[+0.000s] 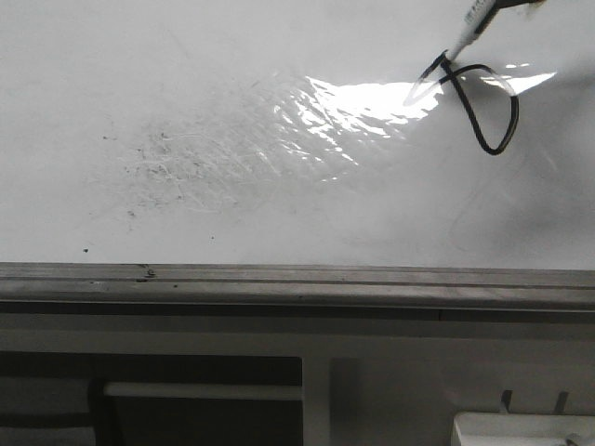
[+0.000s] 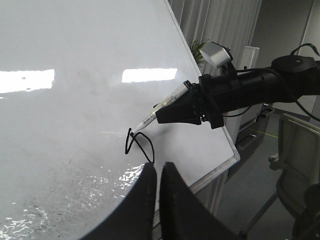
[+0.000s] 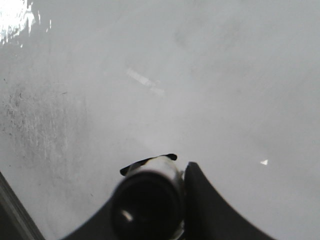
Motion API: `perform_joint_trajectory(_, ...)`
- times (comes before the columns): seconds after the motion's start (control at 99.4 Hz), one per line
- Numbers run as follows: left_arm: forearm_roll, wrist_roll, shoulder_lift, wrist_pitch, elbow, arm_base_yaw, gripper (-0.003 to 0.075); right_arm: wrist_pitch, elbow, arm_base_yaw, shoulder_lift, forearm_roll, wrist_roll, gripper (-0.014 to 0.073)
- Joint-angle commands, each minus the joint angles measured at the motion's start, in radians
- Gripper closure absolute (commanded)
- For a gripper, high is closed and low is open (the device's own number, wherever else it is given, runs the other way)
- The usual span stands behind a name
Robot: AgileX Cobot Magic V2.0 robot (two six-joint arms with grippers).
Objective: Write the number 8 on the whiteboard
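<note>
R gripper clamps a white marker, tip touching the whiteboard at the number 8, a crossing loop toward the right w/ plenty of board left past it. L gripper jaws nearly together, nothing held, hovering by the grey rail. Wide free board to the left; grey smudge patch mid-board, next to glare.
</note>
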State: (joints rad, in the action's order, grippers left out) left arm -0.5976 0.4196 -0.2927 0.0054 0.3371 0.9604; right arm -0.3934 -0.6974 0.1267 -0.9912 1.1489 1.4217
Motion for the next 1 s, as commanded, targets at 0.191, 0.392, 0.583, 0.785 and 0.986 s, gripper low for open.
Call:
perform_joint_trajectory(0.191, -0.011, -0.009, -0.006, -0.016, 0.027, 0.008, 0.0740, -0.020, -0.049, -0.002, 0.024, 0.024, 0.003, 0.0638)
perform_joint_trajectory(0.392, -0.011, -0.009, -0.023, 0.078, 0.044, 0.008, 0.0503, -0.318, -0.108, 0.019, 0.191, 0.025, 0.003, 0.0638)
perform_joint_trajectory(0.583, 0.024, 0.048, -0.187, 0.214, 0.113, 0.012, 0.0280, -0.525, -0.108, 0.135, 0.216, -0.029, 0.003, 0.0638)
perform_joint_trajectory(0.785, 0.017, 0.213, -0.478, 0.316, 0.274, 0.059, 0.0281, -0.588, -0.108, 0.292, 0.120, -0.117, 0.001, 0.0638)
perform_joint_trajectory(0.986, 0.012, 0.269, -0.740, 0.342, 0.418, 0.155, 0.0281, -0.467, -0.108, 0.451, 0.066, -0.149, -0.010, 0.0638)
